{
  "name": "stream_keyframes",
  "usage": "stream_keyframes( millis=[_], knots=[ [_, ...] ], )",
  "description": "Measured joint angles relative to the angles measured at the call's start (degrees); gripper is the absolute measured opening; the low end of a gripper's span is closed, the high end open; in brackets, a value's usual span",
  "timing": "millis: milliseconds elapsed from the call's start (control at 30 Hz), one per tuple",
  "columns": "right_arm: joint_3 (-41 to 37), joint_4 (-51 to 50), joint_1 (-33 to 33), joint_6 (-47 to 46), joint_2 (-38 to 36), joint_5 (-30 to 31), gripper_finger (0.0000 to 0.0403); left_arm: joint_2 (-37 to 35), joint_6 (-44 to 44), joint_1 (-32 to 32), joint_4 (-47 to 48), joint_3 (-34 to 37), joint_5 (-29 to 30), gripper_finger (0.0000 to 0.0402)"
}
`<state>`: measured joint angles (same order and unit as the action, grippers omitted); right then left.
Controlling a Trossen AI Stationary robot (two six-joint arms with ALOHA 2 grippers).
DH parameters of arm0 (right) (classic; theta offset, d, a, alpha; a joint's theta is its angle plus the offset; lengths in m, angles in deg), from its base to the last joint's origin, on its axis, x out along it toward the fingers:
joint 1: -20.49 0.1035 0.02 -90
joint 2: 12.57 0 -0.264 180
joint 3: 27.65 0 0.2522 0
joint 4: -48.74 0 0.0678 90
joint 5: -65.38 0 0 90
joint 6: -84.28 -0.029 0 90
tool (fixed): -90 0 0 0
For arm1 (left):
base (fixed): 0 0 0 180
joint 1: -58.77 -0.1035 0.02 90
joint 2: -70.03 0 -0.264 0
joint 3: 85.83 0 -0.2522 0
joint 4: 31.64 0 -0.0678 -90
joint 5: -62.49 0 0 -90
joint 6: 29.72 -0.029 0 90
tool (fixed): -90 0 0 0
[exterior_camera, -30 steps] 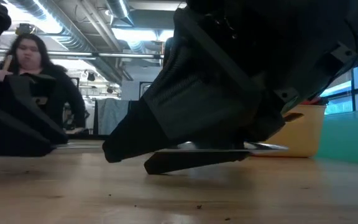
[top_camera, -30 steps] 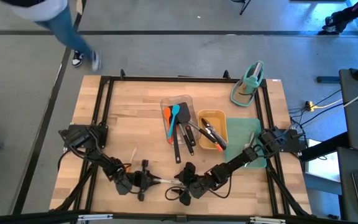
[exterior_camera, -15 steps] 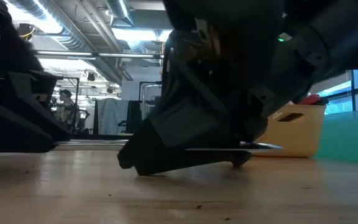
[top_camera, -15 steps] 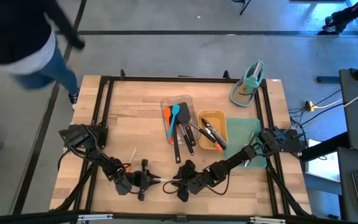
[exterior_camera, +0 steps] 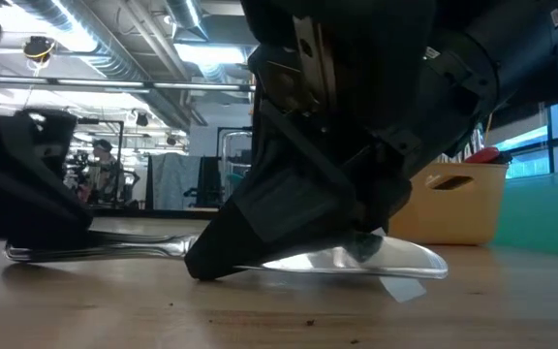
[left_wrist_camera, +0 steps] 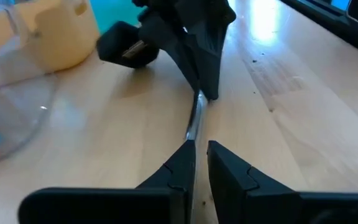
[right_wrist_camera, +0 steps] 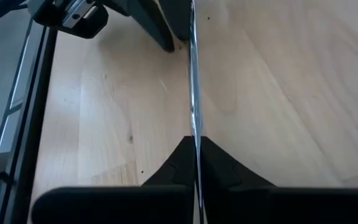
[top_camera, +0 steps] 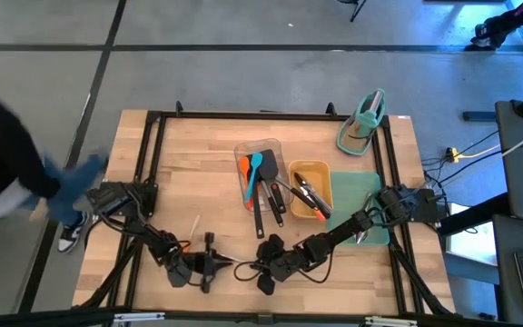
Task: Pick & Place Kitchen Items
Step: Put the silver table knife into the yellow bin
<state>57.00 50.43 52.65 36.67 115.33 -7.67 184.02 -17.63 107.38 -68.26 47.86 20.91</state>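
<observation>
1. Right wrist view: my right gripper (right_wrist_camera: 196, 149) is clenched near the middle of the steel knife (right_wrist_camera: 193, 81), whose handle runs straight ahead from between my fingers.
2. The knife's long axis runs just above the wooden table (top_camera: 189, 182), in line with both tools; the far end meets my left gripper (left_wrist_camera: 199, 154), which faces me tip to tip, fingers pinched near the handle with a slim gap showing.
3. In the high view the knife (top_camera: 239, 264) bridges the two grippers; I judge the right one holds it.
4. Farther off, beyond my right arm, wait the clear tray (top_camera: 271, 150) and yellow tray (top_camera: 309, 168), already holding utensils.
</observation>
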Motion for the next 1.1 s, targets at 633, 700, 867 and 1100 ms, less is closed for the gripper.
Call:
stream_keyframes(
  millis=[633,700,867,1100],
  knots=[
    [23.0,-36.3,2.2,2.3,0.6,4.8,0.0003,-5.8,-8.0,14.0,-1.9,0.0,41.5,0.0024],
    [28.2,-43.8,2.3,2.7,0.6,7.8,0.0003,-5.8,-6.9,14.0,-1.7,0.0,41.4,0.0024],
    [42.4,-66.6,3.2,2.1,0.5,12.7,0.0003,-5.8,-4.8,14.0,-1.6,0.0,38.3,0.0023],
    [60.3,-100.2,4.6,-12.9,0.3,23.8,0.0003,-5.8,-3.7,14.0,-1.6,0.0,34.7,0.0023]
  ],
)
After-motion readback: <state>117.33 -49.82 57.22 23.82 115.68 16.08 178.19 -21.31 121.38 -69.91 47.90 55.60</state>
